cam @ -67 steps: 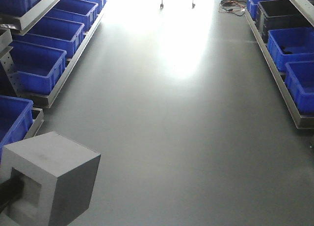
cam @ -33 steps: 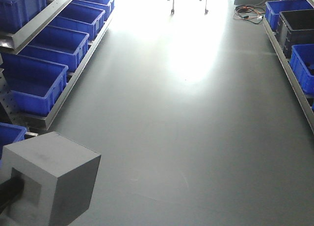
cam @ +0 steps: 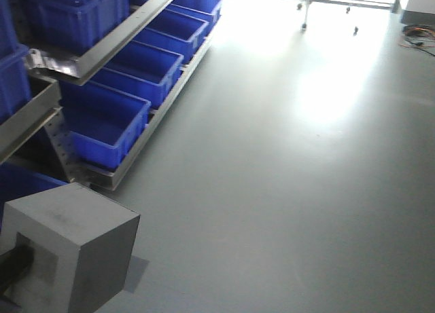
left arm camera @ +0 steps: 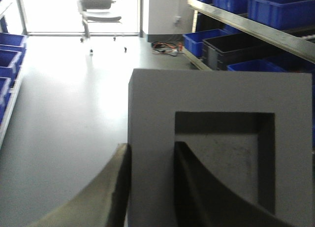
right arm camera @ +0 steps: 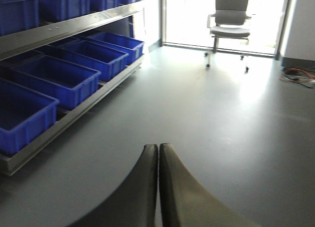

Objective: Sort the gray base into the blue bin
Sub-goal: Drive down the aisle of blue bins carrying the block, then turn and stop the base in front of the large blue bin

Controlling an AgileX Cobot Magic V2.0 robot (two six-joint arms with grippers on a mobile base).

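The gray base (cam: 75,252) hangs at the lower left of the front view, above the floor, with its square recess facing left. In the left wrist view the gray base (left arm camera: 216,94) fills the lower right. My left gripper (left arm camera: 151,147) is shut on one wall of it, with one finger outside and one inside the recess. A dark finger (cam: 13,267) shows in the recess. My right gripper (right arm camera: 158,145) is shut and empty above the floor. Several blue bins sit on the rack at the left; the nearest blue bin (cam: 102,123) is open-topped and also shows in the right wrist view (right arm camera: 59,77).
A metal rack shelf (cam: 102,45) overhangs the lower bins. An office chair (right arm camera: 229,13) stands by the bright windows, with cables (right arm camera: 300,74) on the floor. A second rack with blue bins (left arm camera: 256,65) and a black bin (left arm camera: 236,46) stands opposite.
The view has swung left: the left rack of blue bins has moved toward the middle and closer, and the right rack has left the view. The gray base stays held in the same spot.
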